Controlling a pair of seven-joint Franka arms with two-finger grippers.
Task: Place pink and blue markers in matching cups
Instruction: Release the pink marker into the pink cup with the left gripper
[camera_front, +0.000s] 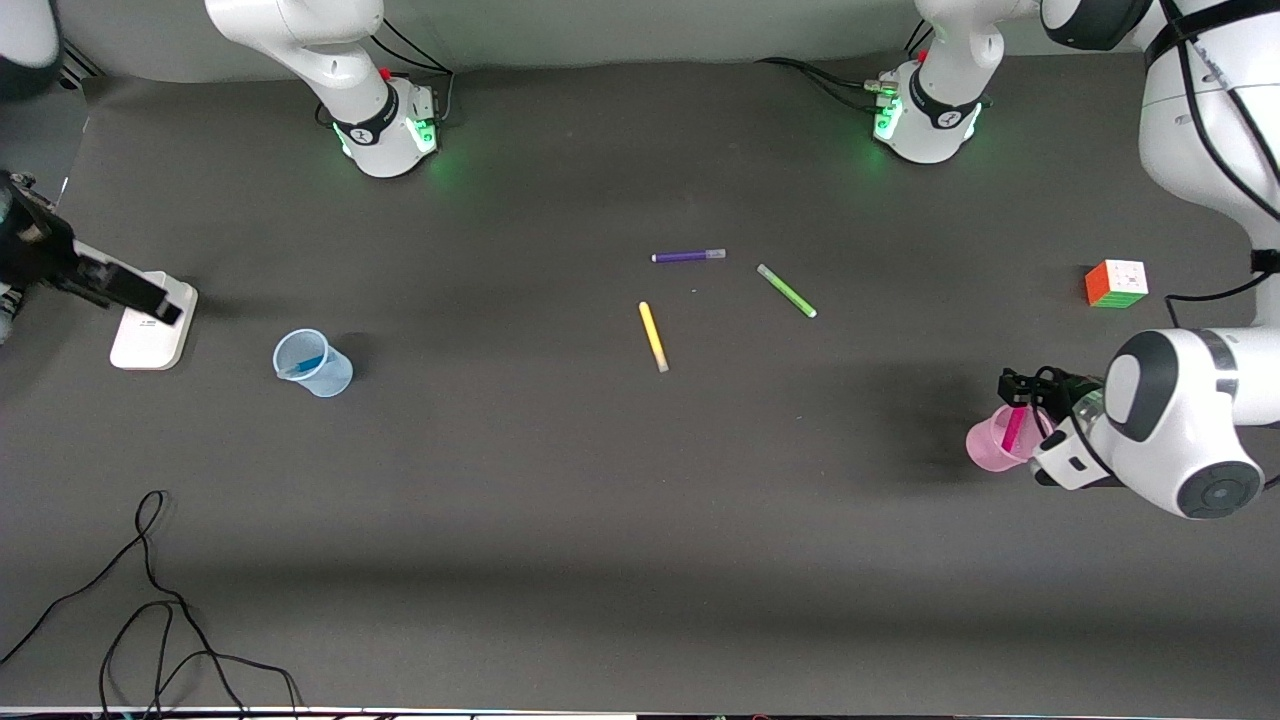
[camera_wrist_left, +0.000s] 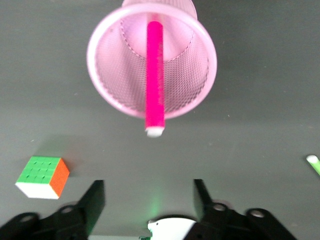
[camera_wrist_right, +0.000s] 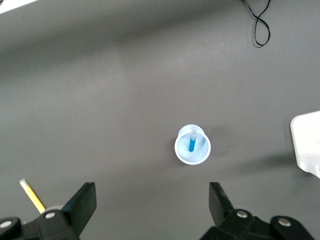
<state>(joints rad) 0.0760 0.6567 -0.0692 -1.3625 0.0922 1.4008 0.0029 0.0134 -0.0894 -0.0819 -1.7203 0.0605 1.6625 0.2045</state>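
The pink marker (camera_front: 1014, 428) stands tilted in the pink cup (camera_front: 985, 448) at the left arm's end of the table, its pale end sticking out over the rim. In the left wrist view the marker (camera_wrist_left: 154, 75) leans inside the cup (camera_wrist_left: 115, 80). My left gripper (camera_front: 1025, 388) is open and empty just above that cup, its fingers (camera_wrist_left: 95, 200) apart from the marker. The blue marker (camera_front: 303, 366) lies inside the pale blue cup (camera_front: 325, 372); both show in the right wrist view, marker (camera_wrist_right: 191, 144) and cup (camera_wrist_right: 192, 156). My right gripper (camera_wrist_right: 152, 200) is open and empty high above the table, near the white box (camera_front: 150, 335).
Purple (camera_front: 688, 256), green (camera_front: 786, 291) and yellow (camera_front: 653, 336) markers lie mid-table. A colour cube (camera_front: 1116, 283) sits near the left arm's end, also in the left wrist view (camera_wrist_left: 44, 176). A black cable (camera_front: 150, 600) loops near the front edge.
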